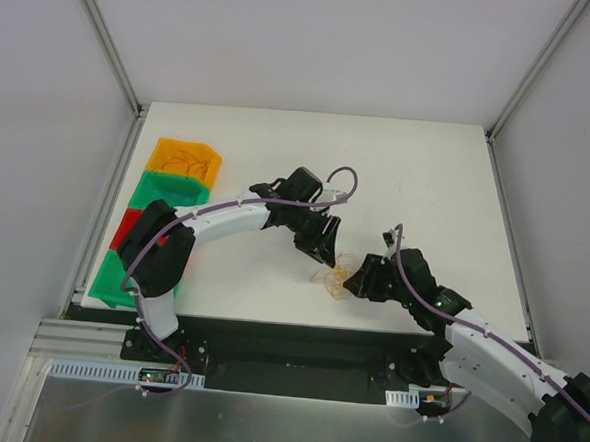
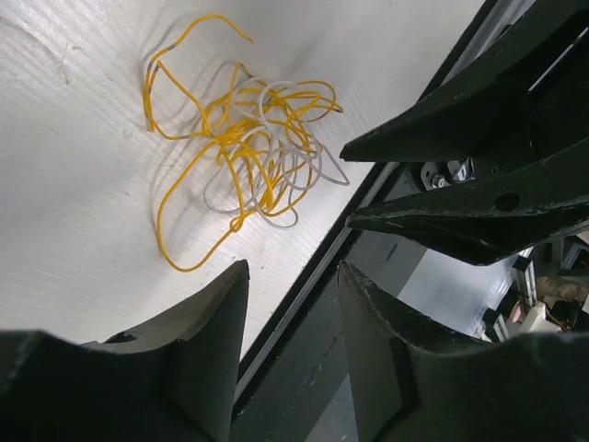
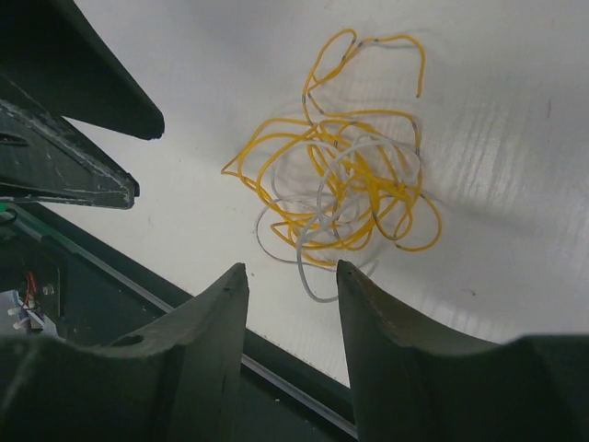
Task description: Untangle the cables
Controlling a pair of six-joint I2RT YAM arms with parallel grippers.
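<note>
Both sets of jaws stand apart, an empty gap between their dark, curved plastic fingers. We see the left gripper (image 2: 293, 276) and the right gripper (image 3: 290, 272) gripping nothing and touching nothing, their tips facing each other low over the smooth white table (image 1: 428, 179). Along the table's left edge sits a row of plastic bins (image 1: 142, 187), running orange, green, red and green from far to near. The cables (image 2: 253, 147) lie on the table close to its near edge, between the two grippers. They form a loose, roughly round tangle of very thin yellow and whitish wires with no clear long axis. One yellow loop reaches out of the tangle, away from that edge.
</note>
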